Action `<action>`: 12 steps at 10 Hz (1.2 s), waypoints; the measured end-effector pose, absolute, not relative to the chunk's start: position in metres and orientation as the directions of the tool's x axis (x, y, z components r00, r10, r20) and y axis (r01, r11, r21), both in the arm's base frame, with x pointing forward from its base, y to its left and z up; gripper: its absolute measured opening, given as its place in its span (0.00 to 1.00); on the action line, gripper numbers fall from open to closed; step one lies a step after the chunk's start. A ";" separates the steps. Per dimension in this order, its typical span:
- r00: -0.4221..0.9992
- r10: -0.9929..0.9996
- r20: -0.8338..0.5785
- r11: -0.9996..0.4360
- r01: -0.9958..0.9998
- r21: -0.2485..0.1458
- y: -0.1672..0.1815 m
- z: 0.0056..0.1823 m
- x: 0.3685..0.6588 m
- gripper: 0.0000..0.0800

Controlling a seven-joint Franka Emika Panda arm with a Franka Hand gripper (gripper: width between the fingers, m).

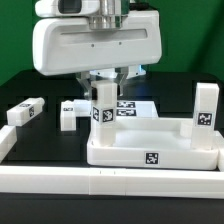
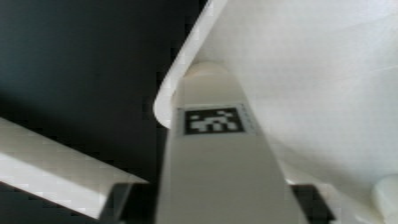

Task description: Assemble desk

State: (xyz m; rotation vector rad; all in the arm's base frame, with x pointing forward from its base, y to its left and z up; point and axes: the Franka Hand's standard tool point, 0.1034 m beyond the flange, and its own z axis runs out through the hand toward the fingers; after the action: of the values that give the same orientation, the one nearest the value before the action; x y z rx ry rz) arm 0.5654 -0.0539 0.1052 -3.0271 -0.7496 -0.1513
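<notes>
Leg (image 1: 103, 112) stands upright at the tabletop (image 1: 150, 140) corner, just beside the raised rim. Gripper (image 1: 106, 88) is still closing on it: pads (image 2: 125, 200) are not yet flush against both sides. Stiff, light plastic is expected, and the smooth faces may slip. Flat opposite sides are best gripped, clear of the tag. Two spare legs (image 1: 25, 112) are seen at the exterior view's left, and one upright leg (image 1: 205, 108) at the tabletop's right. The black table (image 1: 40, 92) is flat. Room is limited by the rail (image 1: 100, 185) in front and the marker board (image 1: 128, 108) behind.

Bulky white rounded wrist housing (image 1: 98, 45), two dark fingers (image 2: 125, 206)
</notes>
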 end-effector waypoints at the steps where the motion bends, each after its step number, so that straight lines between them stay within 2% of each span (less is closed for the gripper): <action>1: 0.890 0.445 0.099 -0.895 0.447 0.002 -0.054 0.105 0.565 0.36; 3: 0.903 0.418 0.099 -0.907 0.420 -0.004 -0.055 0.105 0.565 0.36; 7: 0.995 0.044 0.090 -0.998 0.048 -0.043 -0.055 0.105 0.565 0.36; 12: 0.938 -0.339 0.069 -0.940 -0.334 -0.069 -0.061 0.105 0.564 0.36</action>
State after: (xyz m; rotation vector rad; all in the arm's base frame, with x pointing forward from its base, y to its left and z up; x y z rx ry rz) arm 0.5641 -0.0612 0.1046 -3.0375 0.5274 -0.1237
